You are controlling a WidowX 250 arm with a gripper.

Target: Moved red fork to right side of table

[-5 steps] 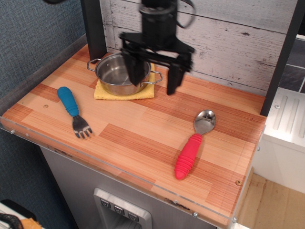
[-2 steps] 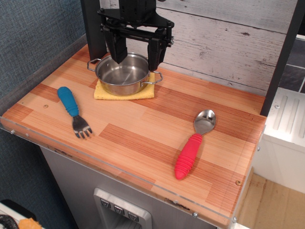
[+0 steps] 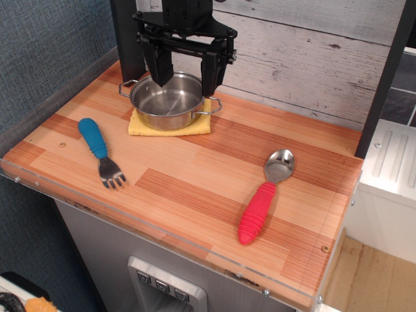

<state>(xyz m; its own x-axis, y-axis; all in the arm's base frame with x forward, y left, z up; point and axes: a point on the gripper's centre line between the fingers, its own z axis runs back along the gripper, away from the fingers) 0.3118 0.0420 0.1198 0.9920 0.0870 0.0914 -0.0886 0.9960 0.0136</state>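
The red fork (image 3: pixel 259 209), a utensil with a ribbed red handle and a shiny spoon-shaped bowl, lies flat on the right side of the wood-plank table (image 3: pixel 195 162), bowl pointing to the back. My gripper (image 3: pixel 186 81) hangs open and empty at the back left, above the steel pot, well away from the red fork. Its two black fingers (image 3: pixel 159 68) are spread wide over the pot's rim.
A steel pot (image 3: pixel 168 101) sits on a yellow cloth (image 3: pixel 170 125) at the back left. A blue-handled metal fork (image 3: pixel 101 151) lies at the left. A clear acrylic rim (image 3: pixel 162 237) edges the front. A black post (image 3: pixel 383 78) stands at the back right.
My gripper moved left and back from the middle of the table's rear to over the pot, then stayed still. The red fork has not moved.
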